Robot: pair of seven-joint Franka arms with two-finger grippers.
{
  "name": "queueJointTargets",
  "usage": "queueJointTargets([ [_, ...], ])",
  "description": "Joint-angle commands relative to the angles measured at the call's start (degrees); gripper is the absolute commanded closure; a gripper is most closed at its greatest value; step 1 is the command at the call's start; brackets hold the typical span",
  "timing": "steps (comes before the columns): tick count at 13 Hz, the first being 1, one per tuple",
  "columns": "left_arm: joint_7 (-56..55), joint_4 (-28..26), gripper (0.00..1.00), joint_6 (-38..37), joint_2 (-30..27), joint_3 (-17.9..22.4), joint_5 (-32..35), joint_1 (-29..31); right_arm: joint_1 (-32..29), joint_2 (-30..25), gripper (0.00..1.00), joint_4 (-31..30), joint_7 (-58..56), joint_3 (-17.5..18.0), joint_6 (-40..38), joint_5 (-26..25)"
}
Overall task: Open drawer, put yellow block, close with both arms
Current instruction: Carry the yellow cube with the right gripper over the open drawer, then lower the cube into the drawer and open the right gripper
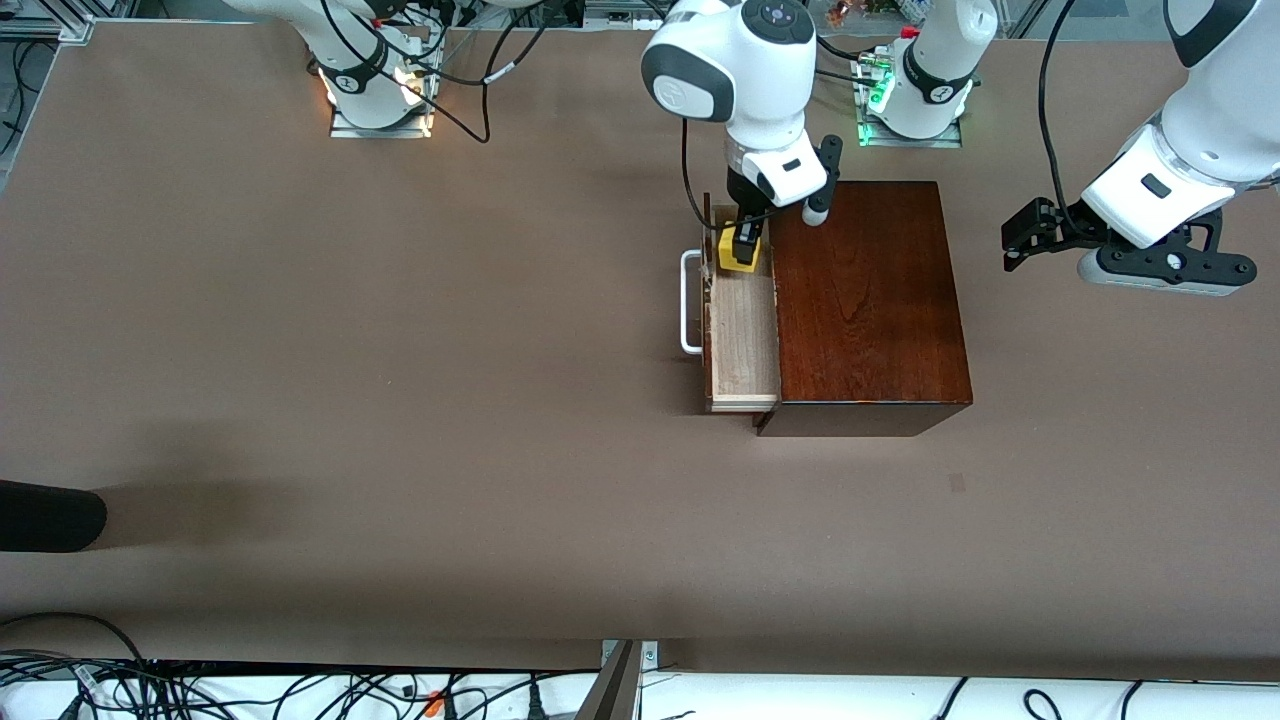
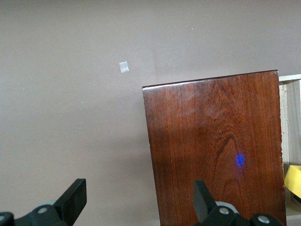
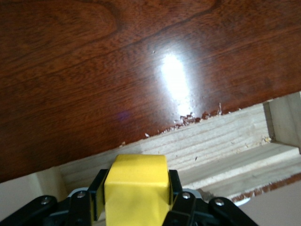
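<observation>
A dark reddish-brown wooden box (image 1: 865, 300) sits on the brown worktop (image 1: 350, 380), toward the left arm's end. Its drawer (image 1: 742, 345) is pulled partway out toward the right arm's end – a pale wood tray with a white bar handle (image 1: 689, 302) on its front.

The right arm reaches in from its base and its gripper (image 1: 744, 243) hangs over the open drawer, at the end of the tray farther from the front camera. Its fingers (image 3: 98, 194) are closed on the yellow block (image 1: 736, 253), one on each side of the cube. In the right wrist view the block (image 3: 136, 190) sits squarely between the black fingers, with the drawer's pale wood (image 3: 225, 141) and the glossy top of the box (image 3: 117, 70) above it in the picture. Whether the block already touches the drawer floor cannot be told.

The left arm waits off to the side. Its gripper (image 1: 1020, 240) is up in the air over bare worktop, just beside the box on the left arm's end, and its fingers (image 2: 73, 197) stand wide apart with nothing between them. The left wrist view looks down on the box top (image 2: 211, 155) – a small blue spot of light (image 2: 240, 160) shows on the wood – and catches a corner of the yellow block (image 2: 294, 181) in the drawer at the edge. A small pale square mark (image 2: 124, 67) lies on the worktop near the box.
</observation>
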Motion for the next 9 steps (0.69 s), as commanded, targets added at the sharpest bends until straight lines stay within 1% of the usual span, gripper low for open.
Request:
queueJointTargets([
  [1, 1.16, 2.01, 0.00, -1.17, 0.85, -0.28, -0.41, 0.39, 0.83, 1.27, 0.71, 2.85, -1.59, -0.69, -0.12, -1.04],
  [3, 1.16, 2.10, 0.00, -1.17, 0.85, -0.28, -0.32, 0.39, 0.91, 1.70, 0.71, 2.67, -3.43, -0.87, 0.15, -1.13],
  [5, 1.07, 2.10, 0.00, -1.08, 0.85, -0.28, -0.41, 0.39, 0.91, 2.14, 0.71, 2.50, -4.93, -0.87, 0.15, -2.27],
  [9, 1.07, 2.10, 0.00, -1.08, 0.85, -0.28, -0.32, 0.31, 0.74, 2.32, 0.71, 2.23, -7.57, -0.96, -0.46, -2.36],
])
